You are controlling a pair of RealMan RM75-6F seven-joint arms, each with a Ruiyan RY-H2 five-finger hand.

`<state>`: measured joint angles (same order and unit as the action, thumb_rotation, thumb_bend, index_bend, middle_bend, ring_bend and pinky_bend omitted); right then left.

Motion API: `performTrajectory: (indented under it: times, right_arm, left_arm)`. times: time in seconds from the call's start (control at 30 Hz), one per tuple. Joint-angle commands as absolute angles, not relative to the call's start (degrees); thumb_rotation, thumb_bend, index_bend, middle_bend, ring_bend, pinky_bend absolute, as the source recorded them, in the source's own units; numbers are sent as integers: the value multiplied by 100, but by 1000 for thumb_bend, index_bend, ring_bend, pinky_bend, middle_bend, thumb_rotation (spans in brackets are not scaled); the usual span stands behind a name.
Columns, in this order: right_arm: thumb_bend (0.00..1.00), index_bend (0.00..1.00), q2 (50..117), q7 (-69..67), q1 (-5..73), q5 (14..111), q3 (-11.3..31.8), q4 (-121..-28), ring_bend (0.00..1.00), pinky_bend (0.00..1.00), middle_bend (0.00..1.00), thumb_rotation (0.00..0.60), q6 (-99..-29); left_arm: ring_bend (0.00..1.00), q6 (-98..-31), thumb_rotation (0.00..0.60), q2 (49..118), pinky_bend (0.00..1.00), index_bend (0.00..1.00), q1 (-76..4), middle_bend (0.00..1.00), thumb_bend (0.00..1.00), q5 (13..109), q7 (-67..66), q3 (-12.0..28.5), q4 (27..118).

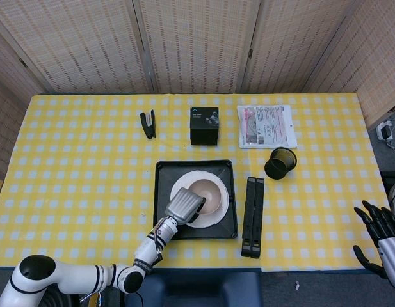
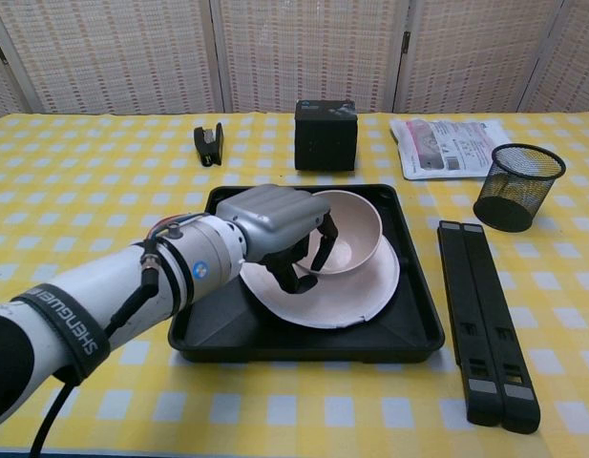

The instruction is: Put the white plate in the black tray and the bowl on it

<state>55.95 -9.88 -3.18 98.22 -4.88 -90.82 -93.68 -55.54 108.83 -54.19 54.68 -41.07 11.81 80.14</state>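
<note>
1. Left hand (image 2: 280, 219) grips the near-left rim of the pale beige round bowl (image 2: 347, 232), fingers hooked over the edge, and holds it low over the white round plate (image 2: 356, 296), slightly tilted; whether it touches yet cannot be told.
2. That plate already lies inside the black rectangular plastic tray (image 2: 409, 334), tipped up on the tray's right inner slope.
3. Judged from this, the bowl wants setting down level near the plate's middle, gently enough not to slide the tilted plate, before the fingers let go.
4. Right hand (image 1: 383, 240) hangs off the table's right edge, fingers spread, holding nothing.
5. Readable writing: "SHENGWEI" on the left forearm's black strap (image 2: 60, 320). Print on the white foil pouch (image 2: 447, 145) is too small to read.
</note>
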Motion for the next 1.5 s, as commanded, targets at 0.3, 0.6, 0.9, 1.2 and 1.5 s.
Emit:
performTrajectory:
  times: [0.3,0.6,0.9,1.2,1.5]
  right_arm:
    - [427,0,5604,-940,-292,9814,-463,-9103,0,0,0,600,-9298]
    - [428,0,5610,-931,-318,9843,-458,-9110,0,0,0,600,-9340]
    - [428,0,5604,-975,-338,9864,-453,-9079,0,0,0,600,-9378]
    - [428,0,5615,-934,-325,9864,-451,-9095,0,0,0,600,-9330]
    - [428,0,5643,-825,-293,9868,-455,-9123,0,0,0,600,-9239]
  left_arm:
    - [1000,-5632,600,10772,1000,692,-5395,1000,495,5547,-4058,1119,8124]
    - [1000,-5657,600,10788,1000,658,-5365,1000,496,5540,-3989,1071,8082]
    - [1000,-5672,600,10810,1000,496,-5352,1000,482,5512,-3981,1048,8065]
    - [1000,-5866,600,10637,1000,357,-5262,1000,413,5717,-3869,1060,8347]
    - [1000,-6133,600,10293,1000,331,-5136,1000,398,5850,-3917,1079,8820]
